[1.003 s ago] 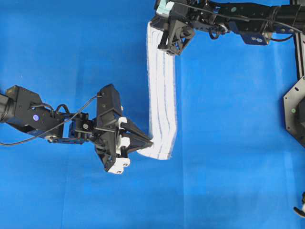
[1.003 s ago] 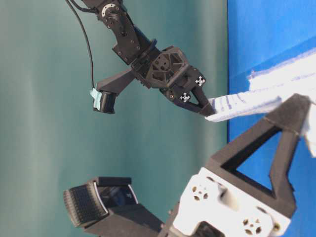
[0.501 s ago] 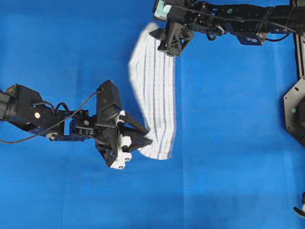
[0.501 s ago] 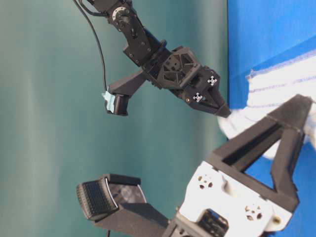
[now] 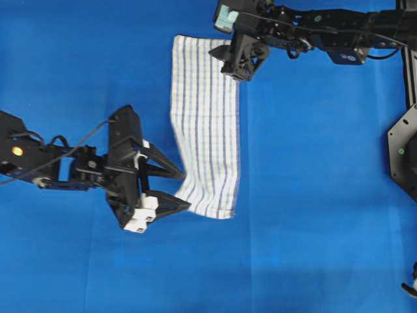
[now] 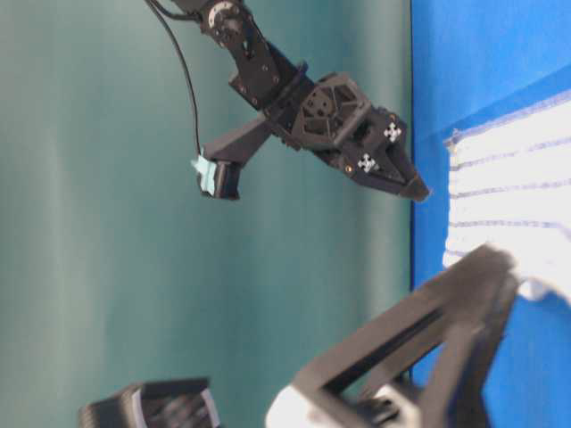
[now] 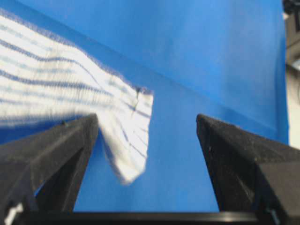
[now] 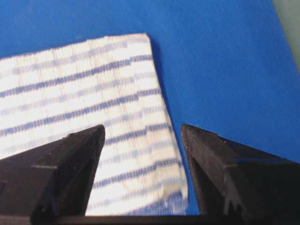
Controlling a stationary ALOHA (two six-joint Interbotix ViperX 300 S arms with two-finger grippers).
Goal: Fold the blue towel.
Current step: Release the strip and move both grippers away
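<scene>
Overhead shot gave the whole layout: the blue table cover (image 5: 313, 195) filled the frame, and the white towel with blue stripes (image 5: 205, 124) lay on it as a long strip, running from the top middle down toward the center, with its lower left corner a bit rumpled. That view was the only one where you could see both arms and the full cloth at once.

The side view from table level showed something the overhead didn't: the right gripper (image 6: 412, 189) was up off the cover, its tip hanging just short of the towel's (image 6: 508, 187) end, with a teal wall (image 6: 134, 223) behind it. The left arm was just a blurry dark shape across the bottom there.

The wrist cams settled the fingers. From the left wrist, the two black fingers (image 7: 234, 154) stood wide apart, nothing between them but blue cover and the towel's (image 7: 61, 93) corner, which drooped right next to the left-hand finger; touching or not, I couldn't tell. From the right wrist, the fingers (image 8: 220, 164) were also spread, with the towel's (image 8: 84, 93) corner lying flat below and between them, not pinched.

Back in the overhead, the left gripper (image 5: 176, 189) pointed at the lower left corner of the strip, and the right gripper (image 5: 238, 65) sat over its upper right corner.
</scene>
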